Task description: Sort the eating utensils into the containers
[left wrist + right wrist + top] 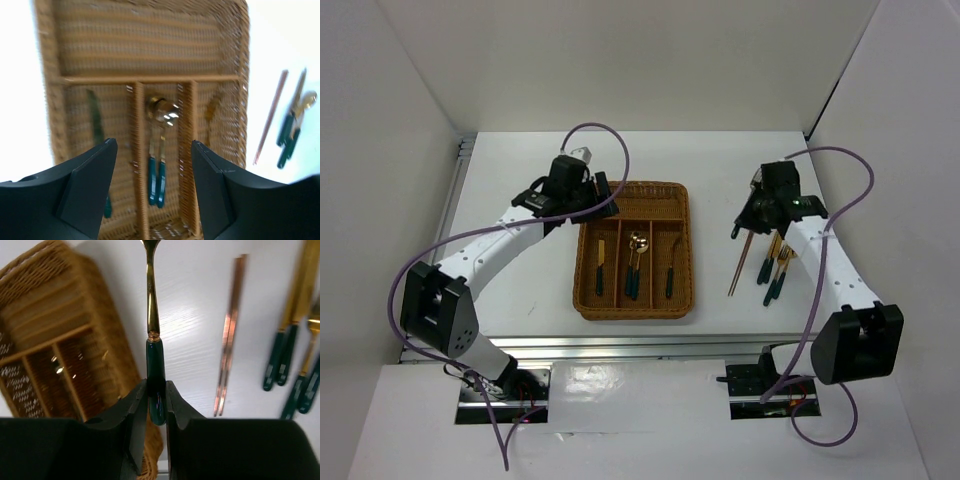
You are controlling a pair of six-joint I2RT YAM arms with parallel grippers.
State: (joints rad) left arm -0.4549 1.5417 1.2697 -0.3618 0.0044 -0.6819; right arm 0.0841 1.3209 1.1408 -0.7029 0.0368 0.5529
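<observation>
Presently: slim, stiff gold utensil (152, 305), likely-slippery dark-green handle (156, 360) clamped in right claw (156, 390), lower centre; left claw (154, 147) apart.

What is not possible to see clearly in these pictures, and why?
- Right wrist view: the held utensil has its head cut off by the top edge; spoon or fork, unclear.
- Left wrist view: the piece in the right compartment is blurred; a left pincer finger hides its handle.
- Top view: the loose utensils lie partly under the right arm; their count is unclear.
</observation>
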